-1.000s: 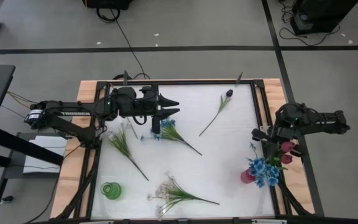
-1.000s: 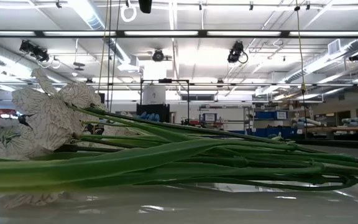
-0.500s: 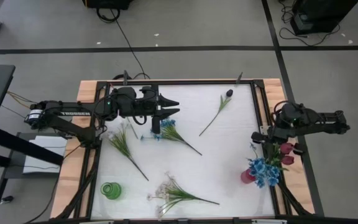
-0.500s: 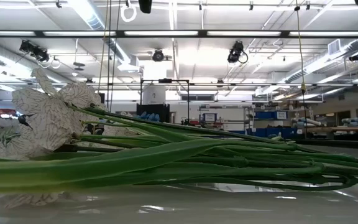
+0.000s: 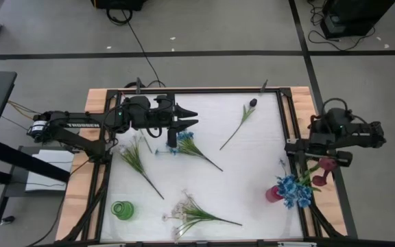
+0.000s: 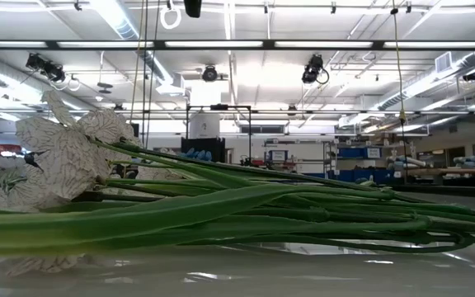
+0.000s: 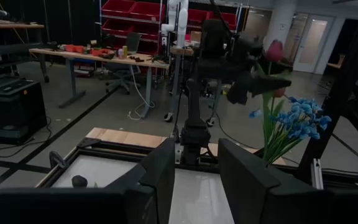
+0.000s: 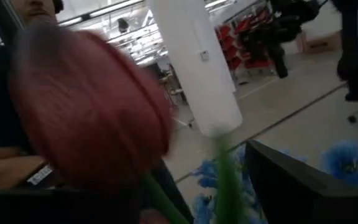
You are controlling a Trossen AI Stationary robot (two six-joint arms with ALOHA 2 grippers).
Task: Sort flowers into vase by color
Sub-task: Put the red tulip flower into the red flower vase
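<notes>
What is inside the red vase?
The red vase holds blue flowers and red tulips, stems down. How the stems sit inside the vase is covered by the blue blossoms.

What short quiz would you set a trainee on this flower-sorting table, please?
1. Fill in: the long-stemmed flower lying nearest the left gripper on the white table has ____ blossoms.
2. True or false: the round green glass vase holds no flowers.
3. The right gripper hangs by a dark red tulip near the small pink vase. Which blossoms stand in that vase? A white, B blue, C black.
Key: 1 blue; 2 true; 3 B.
</notes>
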